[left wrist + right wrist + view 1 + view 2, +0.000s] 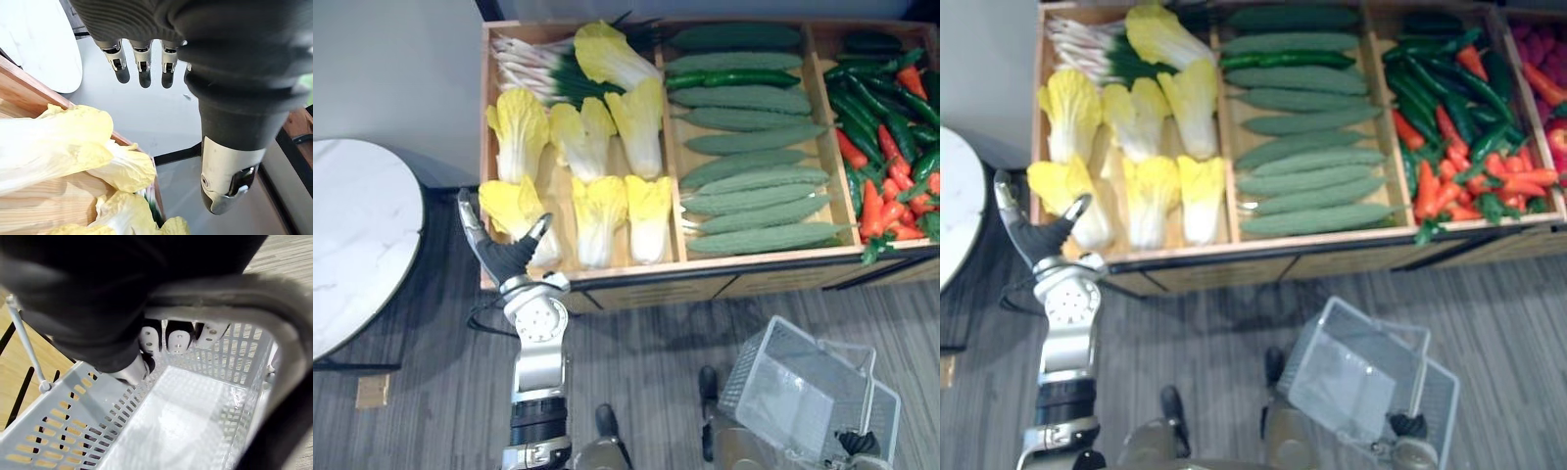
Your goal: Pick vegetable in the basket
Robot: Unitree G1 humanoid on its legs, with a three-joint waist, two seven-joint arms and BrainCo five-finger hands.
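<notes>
Several pale yellow napa cabbages lie in the left compartment of a wooden display crate (pixel 744 262). My left hand (pixel 504 257) stands open at the crate's front-left corner, fingers straight and raised, right beside the front-left cabbage (pixel 512 208) and holding nothing. The left wrist view looks past its straight fingers (pixel 142 66) and thumb (pixel 227 171), with cabbage leaves (pixel 54 142) just beyond them. A grey plastic basket (pixel 803 392) hangs empty over the floor at the lower right. My right hand (pixel 98 289) is shut on its handle (pixel 230 289).
A white round table (pixel 352 235) stands left of the crate, close to my left arm. Spring onions (pixel 533 69) lie behind the cabbages. Green cucumbers (pixel 754 147) fill the middle compartment, and red and green peppers (pixel 891 127) the right one.
</notes>
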